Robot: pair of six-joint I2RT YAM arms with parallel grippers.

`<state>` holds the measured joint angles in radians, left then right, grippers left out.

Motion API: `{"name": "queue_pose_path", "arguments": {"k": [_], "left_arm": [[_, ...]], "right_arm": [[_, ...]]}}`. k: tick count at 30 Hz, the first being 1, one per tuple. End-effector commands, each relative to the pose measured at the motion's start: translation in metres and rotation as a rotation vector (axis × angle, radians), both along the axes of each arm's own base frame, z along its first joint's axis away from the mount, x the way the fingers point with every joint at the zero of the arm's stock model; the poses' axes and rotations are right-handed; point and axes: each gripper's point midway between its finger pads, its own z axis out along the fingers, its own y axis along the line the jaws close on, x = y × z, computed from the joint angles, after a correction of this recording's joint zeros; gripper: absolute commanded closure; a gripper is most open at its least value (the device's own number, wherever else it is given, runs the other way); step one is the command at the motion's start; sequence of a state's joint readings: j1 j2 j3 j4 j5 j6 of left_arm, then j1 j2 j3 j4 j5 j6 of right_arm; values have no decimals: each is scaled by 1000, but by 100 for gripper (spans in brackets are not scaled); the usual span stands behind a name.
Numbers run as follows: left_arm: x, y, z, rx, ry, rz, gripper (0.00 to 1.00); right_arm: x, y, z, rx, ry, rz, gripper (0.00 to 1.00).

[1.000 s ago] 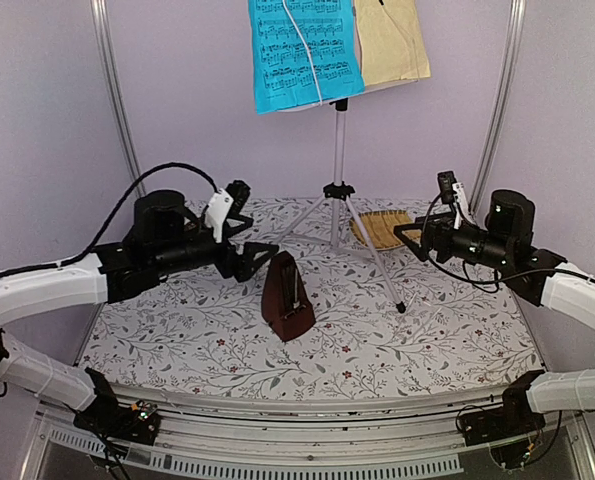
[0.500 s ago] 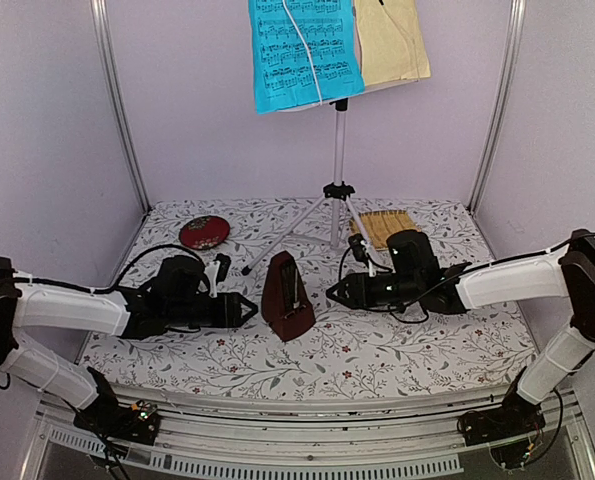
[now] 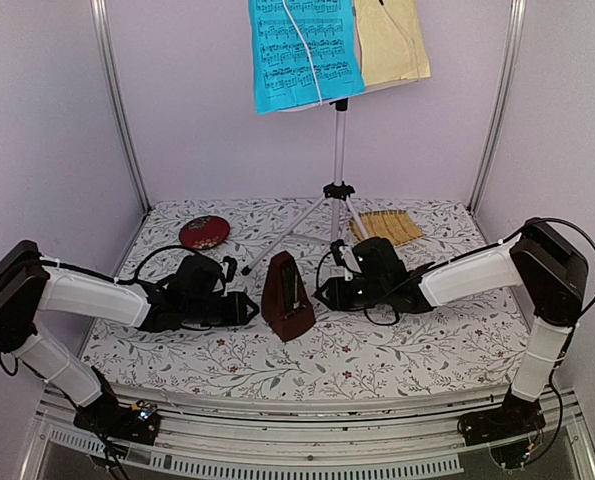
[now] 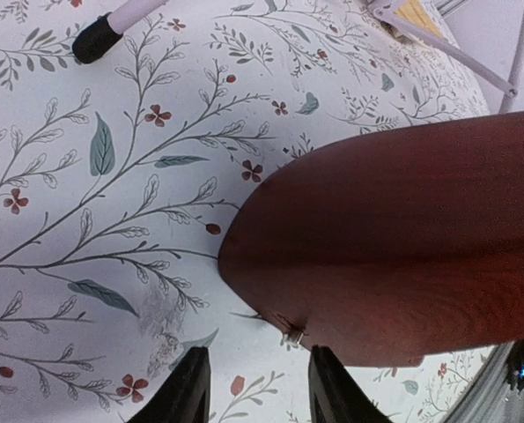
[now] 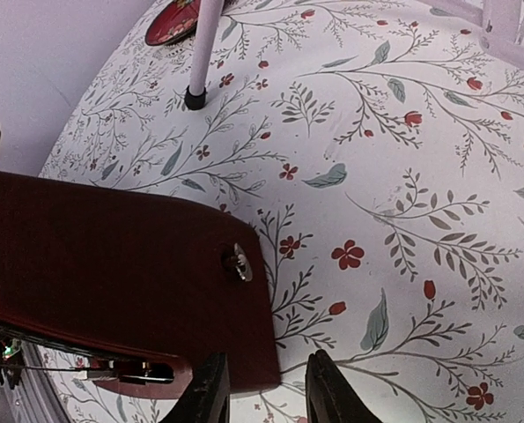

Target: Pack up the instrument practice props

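1. Both end effectors sit low over the counter (image 3: 427, 350), flanking the metronome (image 3: 287, 310). The left end effector (image 3: 247, 308) is at its 9 o'clock and the right end effector (image 3: 322, 293) at its 3 o'clock.
2. In each wrist view the two fingers stand apart, with flowered cloth showing between them. Neither is clamped on anything. On the right, the metronome's bottom corner reaches just into the gap, but one finger stays clear of it.
3. At the counter's 12 o'clock the stand (image 3: 338, 150) is upright on its tripod, with the desk at the top.
4. The blue sheet (image 3: 305, 50) hangs on the desk, and the yellow sheet (image 3: 392, 40) is touching it at its 3 o'clock.
5. Near the counter's centre, the metronome stands upright at the stand's 6 o'clock, just clear of the tripod legs.
6. A red disc (image 3: 204, 232) lies at the counter's 10 o'clock, and a tan slatted mat (image 3: 389, 227) lies at 1 o'clock behind a tripod leg.
7. Step in hand, as I judge it, is the two-armed approach to the metronome, the first prop to go. The stand and sheets look untouched, and no box or bag is in view.
8. The next move calls for a firm hold on smooth, sloping faces. Either the two arms press in evenly from 9 and 3 o'clock, or one takes a narrower edge. Uneven pressure would likely tip or spin it.
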<state>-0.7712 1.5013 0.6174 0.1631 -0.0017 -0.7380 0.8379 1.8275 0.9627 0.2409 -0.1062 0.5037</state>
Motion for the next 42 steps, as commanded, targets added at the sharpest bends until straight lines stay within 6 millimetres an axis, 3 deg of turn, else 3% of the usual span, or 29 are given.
{"name": "queue_pose_path", "arguments": {"k": [1,14,22,36,42], "left_arm": [[11,2,8,-4,-36,40,59],[18,-10,-4,-16,-36,23,60],[24,-6,-10,18,-56,41,60],[39,-6,-16,141,-115,8,59],[33,-28,0,77,-218,-154,56]], "right_arm": [[8,4,-3,-33,-34,-10,71],[5,15,-22,-38,-26,63,73],[3,19,-17,-26,-52,93,73],[-38,39,-1,-8,-126,229,73],[-69,50,4,14,-161,314,73]]}}
